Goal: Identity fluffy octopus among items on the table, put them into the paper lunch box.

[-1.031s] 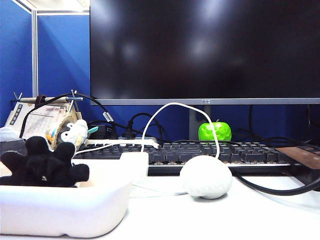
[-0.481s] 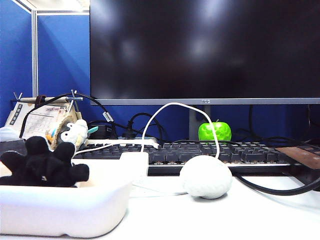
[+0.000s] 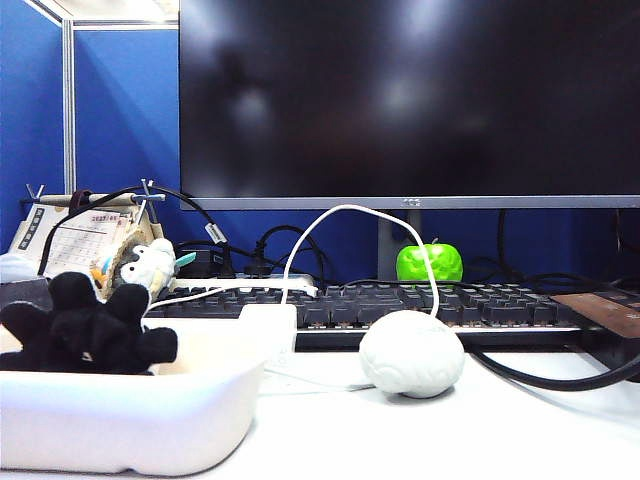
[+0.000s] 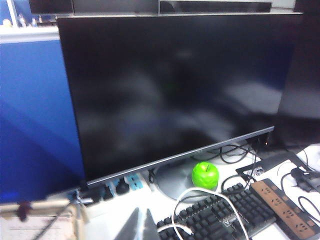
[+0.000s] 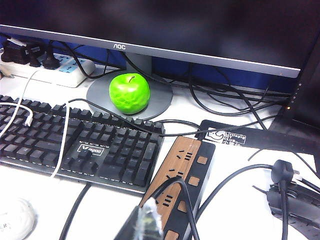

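The fluffy octopus [image 3: 85,332], black with stubby arms, lies inside the white paper lunch box [image 3: 150,420] at the front left of the exterior view. Neither gripper shows in that view. In the left wrist view my left gripper [image 4: 141,226] is shut with nothing in it, held up facing the monitor [image 4: 170,90] above the desk by the keyboard's end. In the right wrist view my right gripper [image 5: 143,222] is shut and empty over a wood-faced power strip [image 5: 180,172]. Octopus and box are out of both wrist views.
A white brain-shaped ball [image 3: 412,355] sits on the table right of the box. Behind it run a black keyboard [image 3: 400,305], a looping white cable [image 3: 340,212] and a green apple [image 3: 429,263]. A grey-white plush [image 3: 150,266] stands behind the box. Loose cables [image 5: 235,180] cross the right side.
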`<state>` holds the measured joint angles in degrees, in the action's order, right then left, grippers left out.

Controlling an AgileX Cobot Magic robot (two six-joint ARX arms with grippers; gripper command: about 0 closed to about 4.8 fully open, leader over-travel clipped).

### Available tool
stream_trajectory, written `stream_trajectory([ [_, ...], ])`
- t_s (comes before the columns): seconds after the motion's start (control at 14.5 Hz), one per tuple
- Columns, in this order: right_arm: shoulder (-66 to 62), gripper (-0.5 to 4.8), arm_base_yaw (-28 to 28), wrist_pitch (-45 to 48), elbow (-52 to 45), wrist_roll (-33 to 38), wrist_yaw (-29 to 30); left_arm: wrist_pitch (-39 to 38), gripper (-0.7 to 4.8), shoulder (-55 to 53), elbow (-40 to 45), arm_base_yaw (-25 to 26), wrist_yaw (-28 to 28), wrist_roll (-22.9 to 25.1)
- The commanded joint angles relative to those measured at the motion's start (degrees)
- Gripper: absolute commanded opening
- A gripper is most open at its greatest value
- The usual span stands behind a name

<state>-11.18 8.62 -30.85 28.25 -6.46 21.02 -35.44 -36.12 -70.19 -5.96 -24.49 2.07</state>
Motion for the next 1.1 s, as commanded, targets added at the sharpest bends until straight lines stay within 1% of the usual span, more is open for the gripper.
stream_trajectory([
  [0.07, 0.04, -0.06, 0.00, 0.68, 0.33, 0.26, 0.13, 2.08, -0.03, 0.22, 6.47, 0.00, 0.72, 3.17],
  [0.14, 0.04, -0.06, 0.00, 0.68, 0.33, 0.26, 0.13, 3.17, -0.03, 0.22, 9.29, 0.00, 1.97, 3.96],
  [0.21, 0.04, -0.06, 0.00, 0.68, 0.33, 0.26, 0.13, 6.14, -0.03, 0.22, 12.41, 0.00, 2.69, 3.91],
  [0.55, 0.02, -0.06, 0.00, 0.68, 0.33, 0.26, 0.11, 19.96, -0.03, 0.39, 25.79, 0.00, 2.80, 3.65],
  [0.62, 0.04, -0.06, 0.00, 0.68, 0.33, 0.26, 0.11, 22.10, -0.03, 0.48, 27.93, 0.00, 2.80, 3.48],
  [0.76, 0.04, -0.06, 0.00, 0.68, 0.33, 0.26, 0.13, 23.89, -0.03, 0.83, 30.93, 0.02, 2.84, 3.50],
  [0.82, 0.04, -0.06, 0.00, 0.68, 0.33, 0.26, 0.13, 25.49, -0.03, 1.38, 32.81, 0.02, 2.86, 3.50],
  [0.96, 0.04, -0.06, 0.00, 0.68, 0.33, 0.26, 0.13, 31.17, -0.03, 3.17, 38.56, 0.02, 2.82, 3.26],
  [1.1, 0.02, -0.06, 0.00, 0.68, 0.33, 0.26, 0.13, 35.52, -0.03, 6.36, 44.00, 0.02, 2.84, 1.68],
])
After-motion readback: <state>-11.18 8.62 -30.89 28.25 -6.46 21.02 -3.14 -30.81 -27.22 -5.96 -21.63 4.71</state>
